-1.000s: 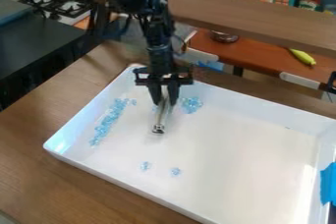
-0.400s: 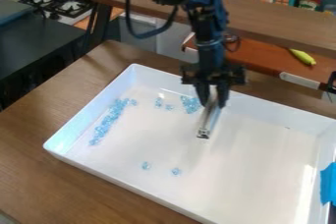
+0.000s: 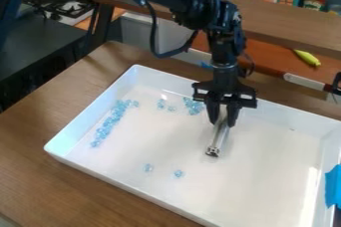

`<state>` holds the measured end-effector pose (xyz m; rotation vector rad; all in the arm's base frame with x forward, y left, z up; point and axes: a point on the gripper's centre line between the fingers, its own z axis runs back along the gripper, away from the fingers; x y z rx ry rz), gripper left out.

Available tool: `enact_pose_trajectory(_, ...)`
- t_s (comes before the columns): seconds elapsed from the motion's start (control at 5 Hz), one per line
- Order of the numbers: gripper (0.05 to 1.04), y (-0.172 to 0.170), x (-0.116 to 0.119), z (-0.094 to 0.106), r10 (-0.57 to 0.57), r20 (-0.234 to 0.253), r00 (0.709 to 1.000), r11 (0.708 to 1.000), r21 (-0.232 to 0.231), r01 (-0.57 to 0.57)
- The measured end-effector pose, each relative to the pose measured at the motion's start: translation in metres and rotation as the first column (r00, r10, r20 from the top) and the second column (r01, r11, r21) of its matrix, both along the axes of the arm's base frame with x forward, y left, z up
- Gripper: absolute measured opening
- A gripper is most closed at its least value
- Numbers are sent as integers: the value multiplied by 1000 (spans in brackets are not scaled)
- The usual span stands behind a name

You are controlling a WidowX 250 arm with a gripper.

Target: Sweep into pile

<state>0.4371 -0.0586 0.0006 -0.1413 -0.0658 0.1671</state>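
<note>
My gripper (image 3: 223, 119) hangs over the middle of the white tray, shut on a slim metallic tool (image 3: 217, 140) that slants down to a small end near the tray floor. A long band of light-blue pieces (image 3: 106, 125) lies along the tray's left side. Another cluster of blue pieces (image 3: 193, 105) sits by the back wall, just left of the gripper, with a few loose bits (image 3: 162, 103) to its left. Two small clumps lie toward the front: one clump (image 3: 148, 168) on the left, the other clump (image 3: 178, 173) slightly right.
The white tray (image 3: 126, 180) has raised walls and rests on a wooden table (image 3: 40, 171). Blue tape (image 3: 333, 186) is on its right edge. Behind stand a wooden shelf (image 3: 286, 24), an orange-brown counter with a yellow-green toy (image 3: 307, 57), and a stove (image 3: 60, 4).
The gripper has moved right and then toward the tray's front, with the tool still held. Loose blue bits by the back wall, earlier mostly behind the gripper, are now uncovered.
</note>
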Motion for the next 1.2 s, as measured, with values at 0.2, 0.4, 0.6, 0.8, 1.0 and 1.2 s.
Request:
enact_pose_trajectory(0.2,364,5,1,-6,11,-5,1000,1000,16,-11)
enact_pose_trajectory(0.4,364,23,2,-6,31,-10,999,999,22,-31)
enact_pose_trajectory(0.6,364,50,-1,-7,72,-29,997,997,23,-72)
enact_pose_trajectory(0.8,364,78,-6,-9,114,-45,992,993,24,-113)
enact_pose_trajectory(1.0,364,97,-9,-9,143,-44,989,989,33,-142)
enact_pose_trajectory(1.2,364,108,-11,-10,163,-30,986,985,61,-161)
